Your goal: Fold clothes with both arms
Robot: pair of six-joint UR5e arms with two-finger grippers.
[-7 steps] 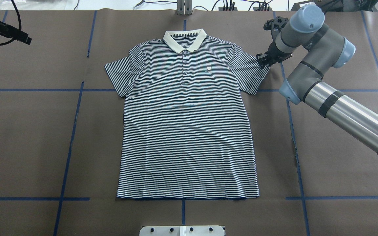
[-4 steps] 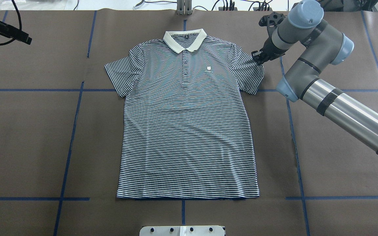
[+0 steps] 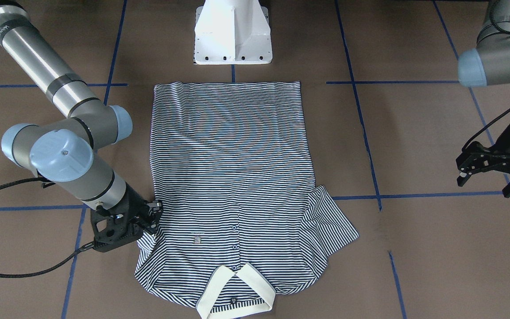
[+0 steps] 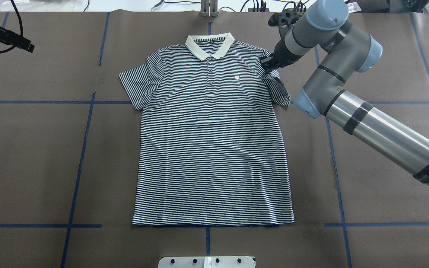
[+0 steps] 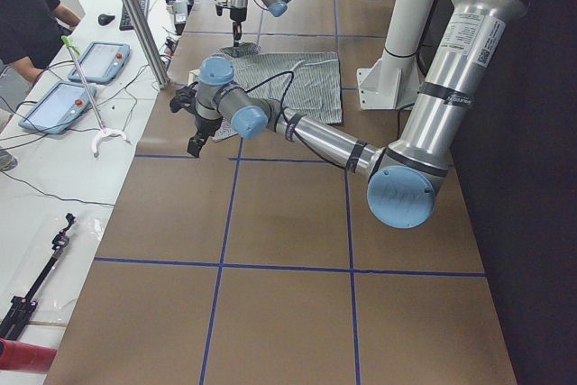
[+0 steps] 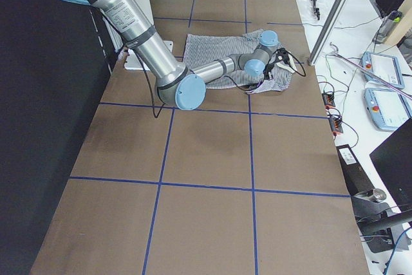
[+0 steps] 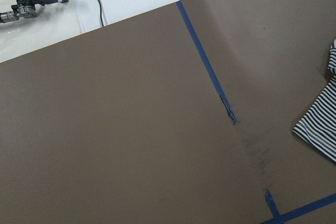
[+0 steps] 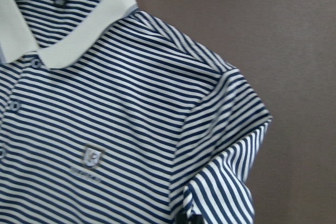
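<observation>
Overhead exterior: right end effector [image 4: 269, 64] is clamping polo shirt sleeve [image 4: 279, 89]; shallow bite could slip. Left end effector [image 3: 485, 182] is hanging released.

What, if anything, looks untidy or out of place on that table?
Only one sleeve. The polo shirt lies flat and straight, but the right pincer pinches that sleeve, so it is lifted and bunched toward the shoulder. The opposite sleeve lies spread flat.
</observation>
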